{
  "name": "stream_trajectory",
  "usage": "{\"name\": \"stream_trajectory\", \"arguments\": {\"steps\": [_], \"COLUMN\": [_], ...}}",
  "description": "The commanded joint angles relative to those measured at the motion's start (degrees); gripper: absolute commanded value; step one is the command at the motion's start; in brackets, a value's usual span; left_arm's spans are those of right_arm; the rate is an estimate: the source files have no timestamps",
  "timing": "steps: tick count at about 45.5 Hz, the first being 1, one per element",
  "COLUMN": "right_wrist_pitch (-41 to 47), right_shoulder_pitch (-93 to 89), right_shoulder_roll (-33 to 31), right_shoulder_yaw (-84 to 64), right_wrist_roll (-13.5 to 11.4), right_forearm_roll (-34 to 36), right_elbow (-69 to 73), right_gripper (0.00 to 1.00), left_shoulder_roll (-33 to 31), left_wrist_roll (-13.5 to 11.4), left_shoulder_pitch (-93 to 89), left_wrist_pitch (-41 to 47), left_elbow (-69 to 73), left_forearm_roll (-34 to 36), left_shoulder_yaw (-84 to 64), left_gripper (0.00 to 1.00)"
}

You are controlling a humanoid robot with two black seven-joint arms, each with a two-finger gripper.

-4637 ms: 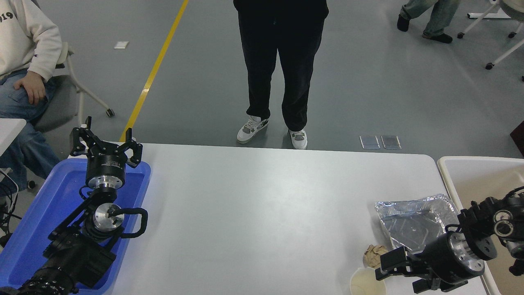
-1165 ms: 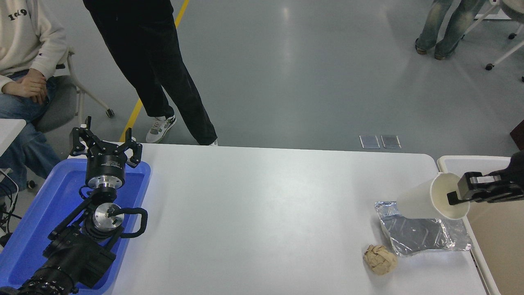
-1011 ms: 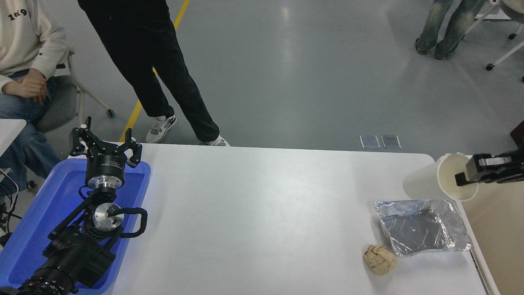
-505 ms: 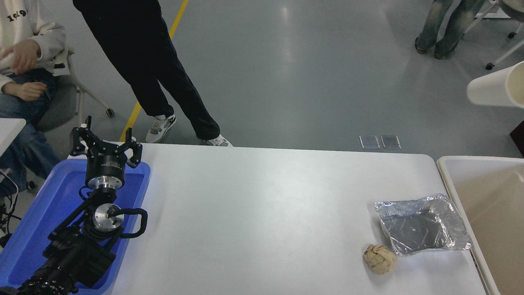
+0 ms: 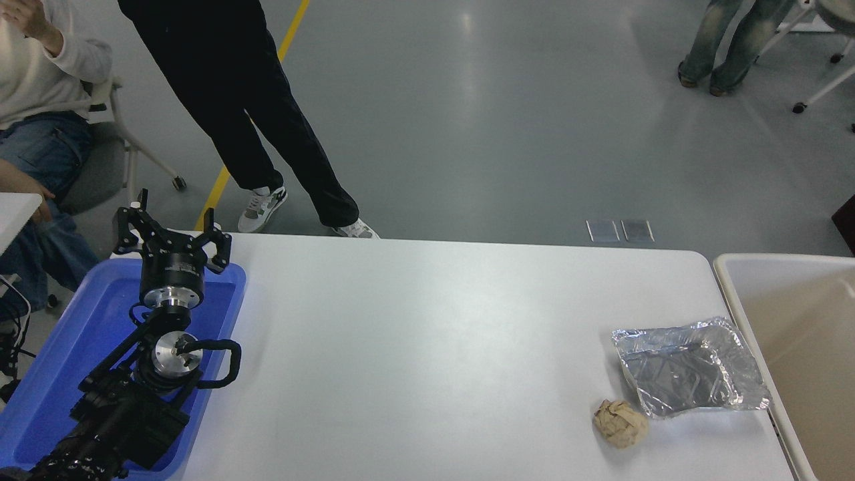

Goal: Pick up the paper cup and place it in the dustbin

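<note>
My right claw and the cup are both out of shot, so grip's anyone's guess, left claw [image 5: 172,235] parked wide at 9 o'clock; I'd get over the bin [image 5: 731,280] at 3 o'clock before letting go.

White table [image 5: 427,347] w/ foil tray [image 5: 691,366], paper ball [image 5: 620,422], blue tray [image 5: 67,347].

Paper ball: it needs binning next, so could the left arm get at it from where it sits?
Probably not easily. The left gripper sits over the blue tray at the table's far-left, while the paper ball lies near-right, though nothing stands between them.
</note>
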Motion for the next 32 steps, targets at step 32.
{"name": "stream_trajectory", "arguments": {"steps": [32], "right_wrist_pitch": [2.1], "right_shoulder_pitch": [-57.4], "right_shoulder_roll": [28.9], "right_shoulder_yaw": [38.6], "right_wrist_roll": [0.7], "right_forearm_roll": [6.6], "right_elbow": [-49.6], "right_gripper": [0.0], "left_shoulder_roll": [0.0], "left_wrist_roll": [0.0], "left_shoulder_pitch": [0.0], "left_wrist_pitch": [0.0], "left_elbow": [0.0], "left_forearm_roll": [0.0], "left_shoulder_yaw": [0.0], "left_gripper": [0.99]}}
